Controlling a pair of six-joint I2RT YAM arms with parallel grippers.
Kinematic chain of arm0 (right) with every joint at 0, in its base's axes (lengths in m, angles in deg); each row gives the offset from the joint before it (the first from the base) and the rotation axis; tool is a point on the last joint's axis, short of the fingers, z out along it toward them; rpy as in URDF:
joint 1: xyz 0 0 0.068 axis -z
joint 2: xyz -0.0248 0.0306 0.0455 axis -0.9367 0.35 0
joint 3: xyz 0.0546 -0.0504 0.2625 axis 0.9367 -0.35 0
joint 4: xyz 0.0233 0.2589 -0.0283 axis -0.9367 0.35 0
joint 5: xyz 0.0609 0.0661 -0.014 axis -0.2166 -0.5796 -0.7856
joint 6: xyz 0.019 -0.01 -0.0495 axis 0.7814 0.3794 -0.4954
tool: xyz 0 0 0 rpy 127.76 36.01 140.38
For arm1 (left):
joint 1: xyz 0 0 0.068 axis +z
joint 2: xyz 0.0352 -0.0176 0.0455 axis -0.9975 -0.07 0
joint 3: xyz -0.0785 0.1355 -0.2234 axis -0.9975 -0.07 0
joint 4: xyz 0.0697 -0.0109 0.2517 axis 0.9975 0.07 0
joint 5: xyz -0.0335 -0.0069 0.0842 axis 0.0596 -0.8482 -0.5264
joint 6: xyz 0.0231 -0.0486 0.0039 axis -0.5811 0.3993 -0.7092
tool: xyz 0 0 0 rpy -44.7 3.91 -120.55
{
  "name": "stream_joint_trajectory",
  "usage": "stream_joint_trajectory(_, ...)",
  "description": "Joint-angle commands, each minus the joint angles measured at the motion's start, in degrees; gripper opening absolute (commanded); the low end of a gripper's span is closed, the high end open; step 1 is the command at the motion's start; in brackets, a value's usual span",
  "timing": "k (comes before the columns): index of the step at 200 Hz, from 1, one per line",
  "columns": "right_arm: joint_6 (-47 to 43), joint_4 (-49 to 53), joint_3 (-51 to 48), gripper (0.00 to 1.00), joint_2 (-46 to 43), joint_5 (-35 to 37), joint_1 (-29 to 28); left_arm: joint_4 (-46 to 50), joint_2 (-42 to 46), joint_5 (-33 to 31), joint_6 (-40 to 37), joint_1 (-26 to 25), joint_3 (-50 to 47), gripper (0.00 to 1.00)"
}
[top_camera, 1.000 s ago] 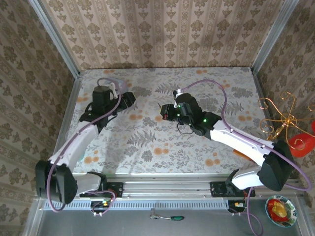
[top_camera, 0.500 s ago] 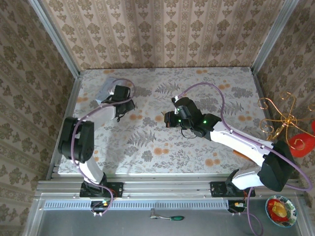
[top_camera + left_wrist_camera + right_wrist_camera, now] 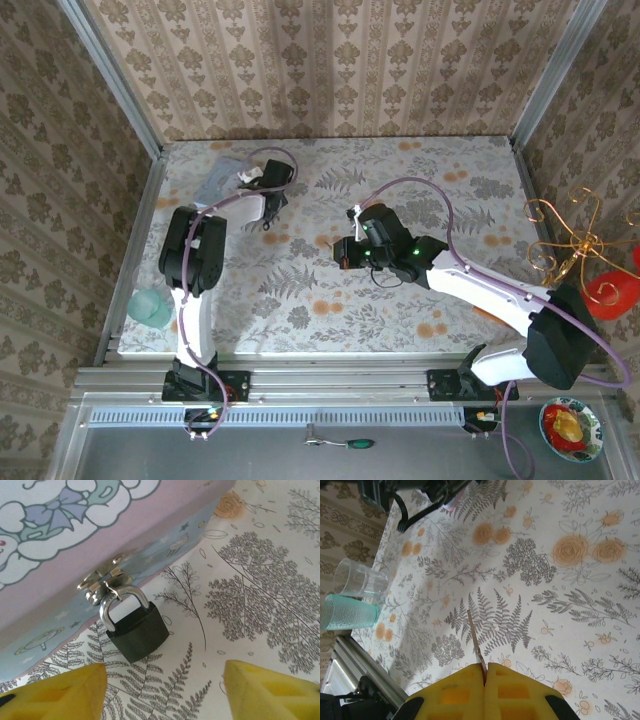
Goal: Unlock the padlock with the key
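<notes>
Padlock (image 3: 136, 630), centre-left in the left wrist view, hangs shackled on the tin (image 3: 150, 520) ahead of the spread left end effector (image 3: 162, 685); right end effector (image 3: 485, 672) pinches the key (image 3: 475, 641) well apart from it, so insertion and turning remain outstanding.

You have the light blue, cartoon-printed rectangular tin (image 3: 213, 180) at the far left of the floral-patterned table (image 3: 300, 310). The small black square padlock (image 3: 137, 630) hangs by its shackle from the tin's metal hasp (image 3: 102, 582), its body lying on the table just beside the tin's wall. Your left gripper (image 3: 163, 689) is just right of the tin, spread wide, with the padlock ahead of the gap. Your right gripper (image 3: 485, 672) is near the table's middle, well apart from the tin, pinching the thin metal key (image 3: 475, 640), which sticks out ahead of it. The clear glass tumbler (image 3: 360, 578) and teal ribbed cup (image 3: 347, 612) stand side by side at the table's left edge, nearer you than the tin.
</notes>
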Motion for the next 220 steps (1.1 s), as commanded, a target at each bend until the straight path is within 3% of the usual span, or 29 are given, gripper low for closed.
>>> stream_joint_trajectory(1,1.2,-1.7,-1.2,0.00,-1.6,-2.5,0.8,6.3,-3.1,-4.8,4.9,0.6,4.6,0.73)
stream_joint_trajectory(110,2.7,-2.5,-5.4,0.00,-3.4,-5.4,3.2,16.6,-11.3,-6.6,10.5,3.4,16.4,0.69)
stream_joint_trajectory(220,3.4,-1.9,-4.8,0.00,-4.1,-5.2,3.6,14.9,-13.2,-2.5,8.7,6.7,16.4,0.47)
